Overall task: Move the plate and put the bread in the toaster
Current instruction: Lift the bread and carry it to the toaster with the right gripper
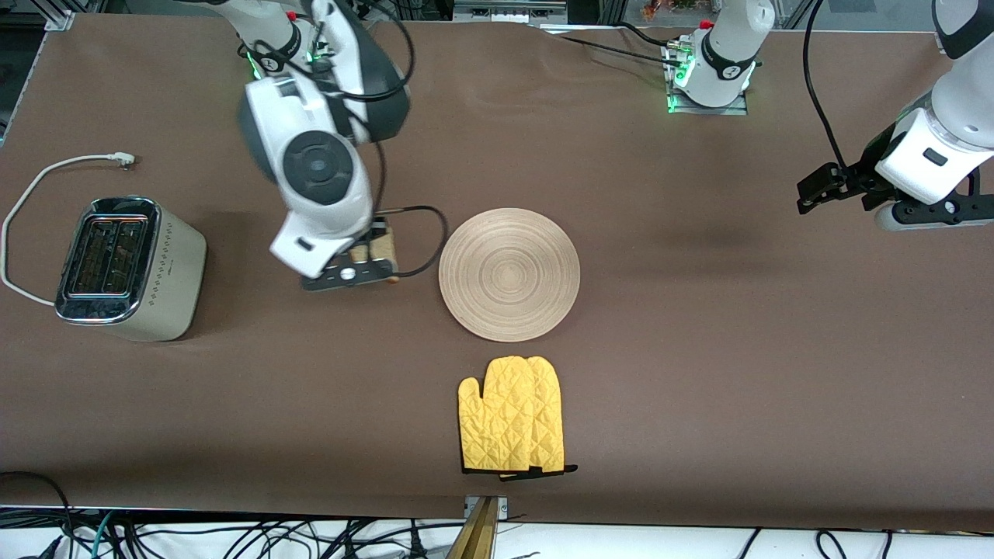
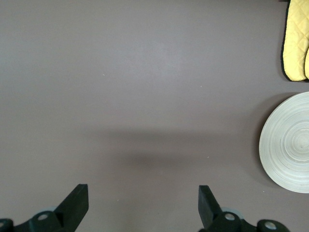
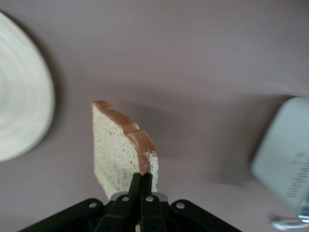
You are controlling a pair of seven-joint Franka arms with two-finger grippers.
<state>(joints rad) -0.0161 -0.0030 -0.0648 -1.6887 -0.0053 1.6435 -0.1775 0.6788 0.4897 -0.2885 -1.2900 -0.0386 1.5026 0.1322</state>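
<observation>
My right gripper [image 3: 143, 176] is shut on the bread [image 3: 123, 150], a pale speckled slice with a brown crust, pinched at its edge and held upright. In the front view the bread [image 1: 381, 247] hangs over bare table between the toaster [image 1: 128, 268] and the plate [image 1: 509, 274]. The cream toaster stands at the right arm's end with its chrome slots facing up. The round grooved plate lies flat mid-table with nothing on it. My left gripper [image 1: 835, 188] waits open over the left arm's end of the table, its fingers [image 2: 77, 200] wide apart above bare cloth.
A yellow quilted oven mitt [image 1: 512, 425] lies nearer the front camera than the plate. The toaster's white cord [image 1: 35, 186] loops on the table beside it. Brown cloth covers the whole table.
</observation>
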